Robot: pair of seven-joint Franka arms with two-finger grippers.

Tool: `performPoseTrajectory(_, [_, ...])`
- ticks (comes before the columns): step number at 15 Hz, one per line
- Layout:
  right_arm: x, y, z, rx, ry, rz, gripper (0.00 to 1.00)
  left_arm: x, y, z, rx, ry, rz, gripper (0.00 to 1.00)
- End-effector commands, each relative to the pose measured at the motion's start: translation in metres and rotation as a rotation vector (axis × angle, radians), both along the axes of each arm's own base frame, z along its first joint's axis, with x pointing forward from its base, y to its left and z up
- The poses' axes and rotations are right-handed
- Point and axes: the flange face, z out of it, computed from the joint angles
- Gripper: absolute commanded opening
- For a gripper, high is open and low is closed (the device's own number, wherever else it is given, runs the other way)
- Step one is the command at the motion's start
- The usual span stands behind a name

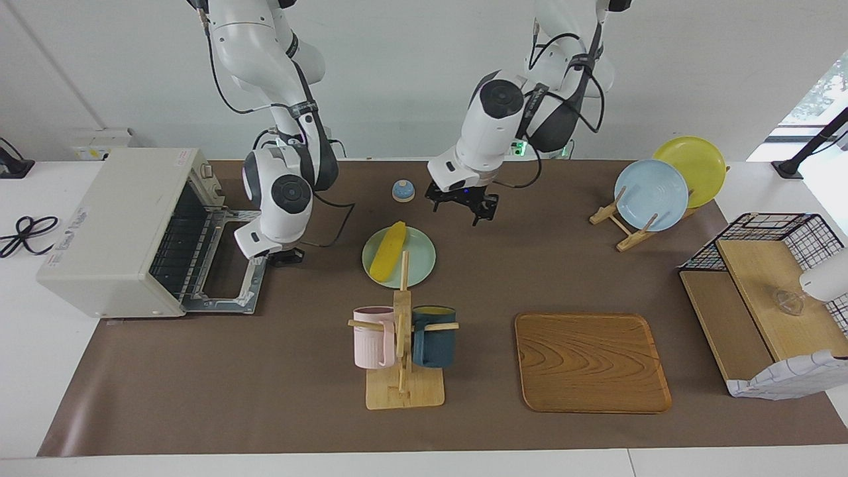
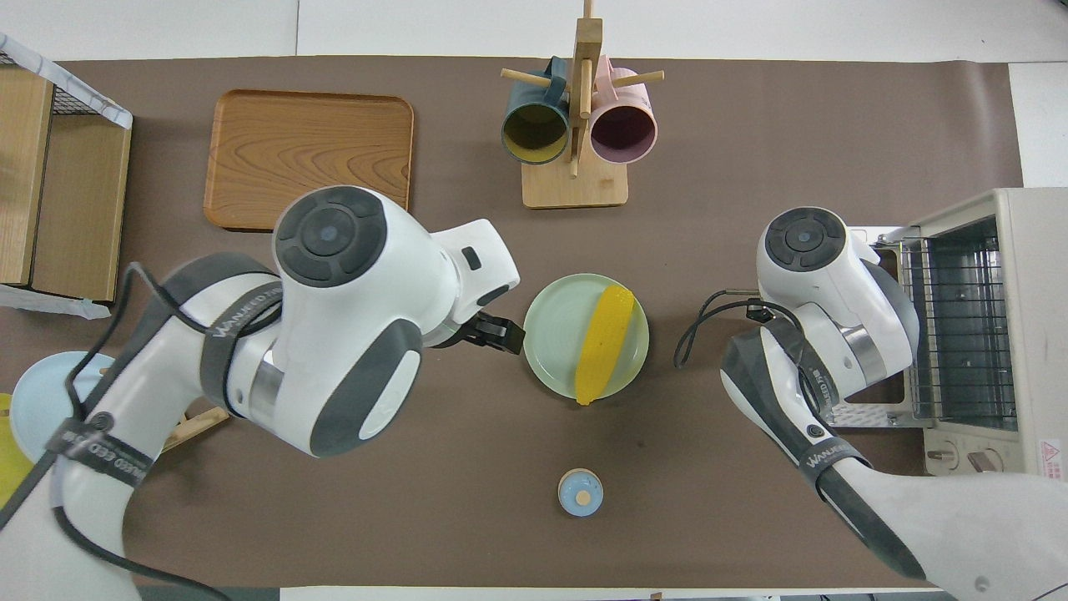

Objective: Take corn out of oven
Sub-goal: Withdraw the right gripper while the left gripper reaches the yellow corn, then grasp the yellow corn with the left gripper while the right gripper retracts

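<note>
A robotics lab is posing as a kitchen here: two white robot arms (image 1: 278,192) are working over a table (image 1: 199,397) covered in brown sheeting, against a bare white wall. Kitchen props are sitting staged on it, a toaster oven (image 1: 112,232), a mug tree (image 1: 403,351), a plate rack (image 1: 619,225), a wooden tray (image 1: 589,361), while loose cables (image 1: 23,232) are lying at the edge.

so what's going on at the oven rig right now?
The corn is already out of the oven and lies on the pale green plate mid-table; neither arm holds it. The oven door hangs open, the rack bare. The right gripper is shut, low beside the open door. The left gripper is open, in the air beside the plate, toward the left arm's end.
</note>
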Motion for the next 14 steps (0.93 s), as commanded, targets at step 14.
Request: performPoseTrajectory(14, [0.001,-0.113,0.132,-0.002,0.109,0.235,0.00,-0.005,-0.101,-0.109,-0.063,-0.037,0.136,1.00])
